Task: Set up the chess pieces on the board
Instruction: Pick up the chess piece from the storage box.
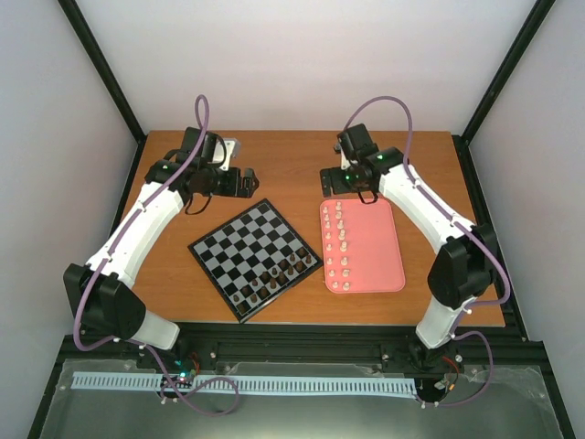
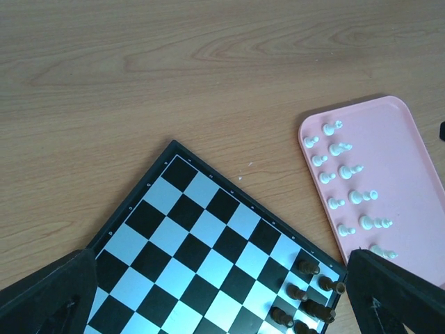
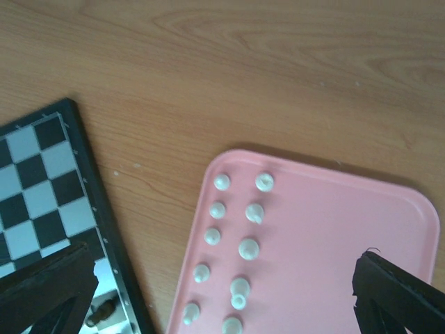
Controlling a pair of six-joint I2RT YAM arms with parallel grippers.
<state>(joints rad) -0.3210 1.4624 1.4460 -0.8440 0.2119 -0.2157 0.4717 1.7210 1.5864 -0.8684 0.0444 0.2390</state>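
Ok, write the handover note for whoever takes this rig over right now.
Left end effector: open, empty, above the table just past the board's far corner.
Right end effector: open, empty, at the far end of the pink tray.
Chess pieces: all the cream ones sit in two columns on the tray, none on the board.
Done: no cream piece is placed. Dark brown pieces fill the board's near-right edge.
Left: move every cream piece onto the board, probably to the empty opposite rows.
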